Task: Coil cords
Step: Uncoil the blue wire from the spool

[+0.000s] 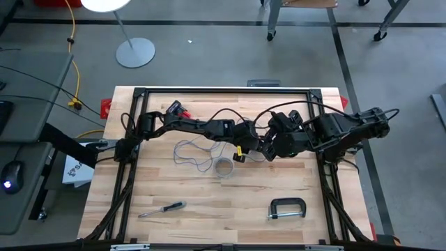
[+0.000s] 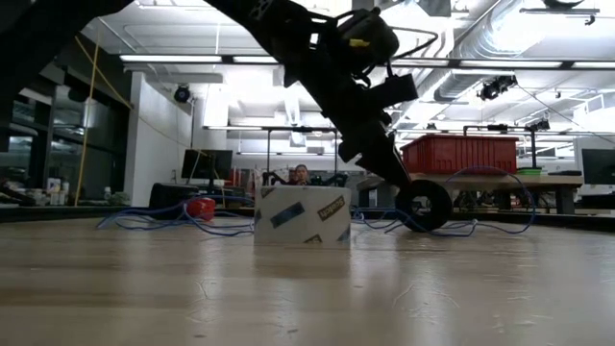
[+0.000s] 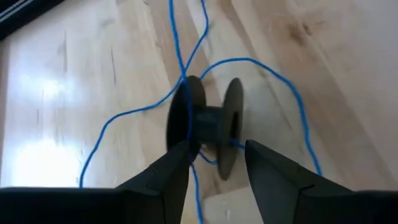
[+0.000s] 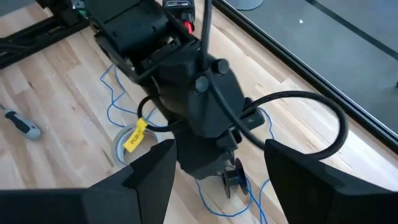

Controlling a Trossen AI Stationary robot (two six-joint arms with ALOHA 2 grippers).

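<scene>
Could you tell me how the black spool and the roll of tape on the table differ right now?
The black spool is dark, with two flanges on a narrow core; the roll of tape is a pale ring. The spool stands on its flange edges, with the blue cord around it; the tape lies flat. The left gripper straddles the spool, fingers open; nothing holds the tape. Both rest on the wooden table.

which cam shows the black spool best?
Left wrist view: the black spool fills the frame between the open left gripper jaws, blue cord around it. Right wrist view and low view show it small; high view hides it.
</scene>
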